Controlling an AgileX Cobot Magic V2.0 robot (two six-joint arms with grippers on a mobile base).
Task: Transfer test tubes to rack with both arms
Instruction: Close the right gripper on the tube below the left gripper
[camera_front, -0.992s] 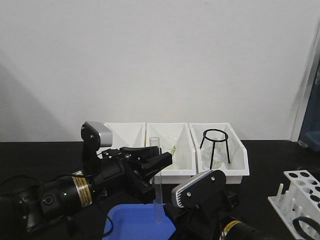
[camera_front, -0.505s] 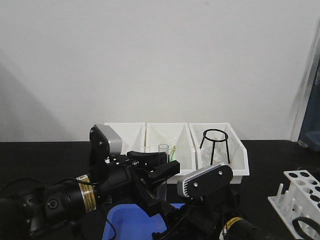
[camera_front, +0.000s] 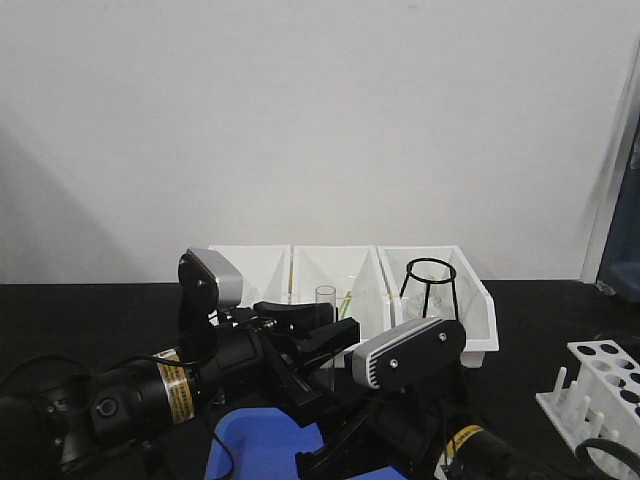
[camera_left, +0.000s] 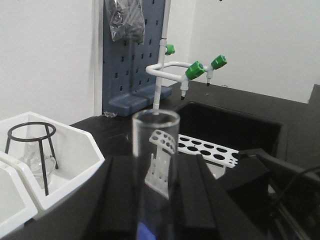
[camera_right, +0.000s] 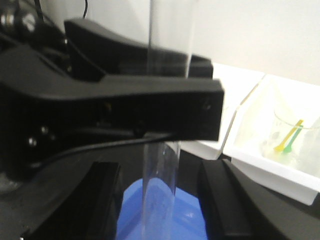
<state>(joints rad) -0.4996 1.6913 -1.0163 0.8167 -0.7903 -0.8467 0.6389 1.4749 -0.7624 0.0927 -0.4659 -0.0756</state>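
Note:
A clear test tube stands upright in my left gripper, which is shut on it; in the left wrist view the tube sits between the two black fingers. My right gripper is open, with its fingers on either side of the tube's lower part and a gap on each side. In the front view both arms' grey camera modules show clearly. The white rack stands at the far right and also shows in the left wrist view.
A blue tray lies under the tube. Three white bins stand behind, the right one holding a black tripod ring. In the left wrist view a sink basin, a tap with green fittings and a grey pegboard lie beyond the rack.
My left gripper carried the tube slightly right. My right arm rose and moved left, closing in around the tube's lower part.

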